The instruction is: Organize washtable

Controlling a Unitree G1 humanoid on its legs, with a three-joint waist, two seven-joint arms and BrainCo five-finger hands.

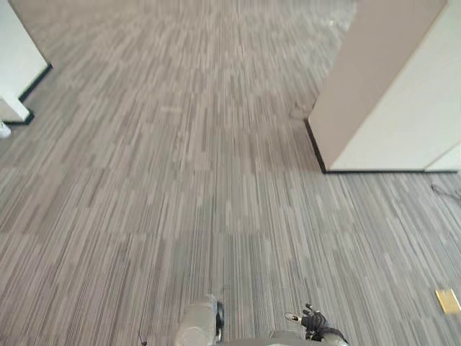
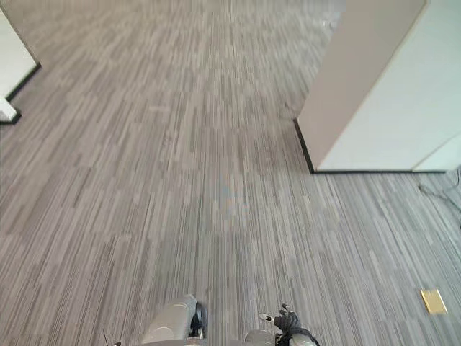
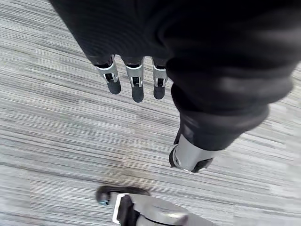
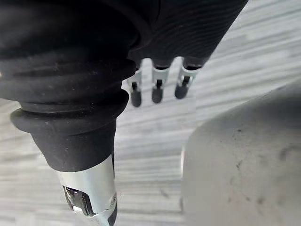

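On grey carpet [image 1: 180,180], beside a white partition [image 1: 389,108]: left hand [image 3: 137,89] and right hand [image 4: 157,92] hang with fingers straight, both empty. Where the washtable stands: cannot tell. Step judged: walking there. Keep hands low and pass wide of the partition corner.

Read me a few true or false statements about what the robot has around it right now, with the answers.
1. The floor is grey striped carpet. True.
2. A white wall stands to the robot's right. True.
3. A washtable stands straight ahead. False: straight ahead lies open carpet.
4. The left hand grips a cloth. False: its fingers hang straight above the carpet and hold nothing.
5. The right hand is curled into a fist. False: its fingers are straight as well.
6. A small yellow plate lies on the carpet at the right. True.
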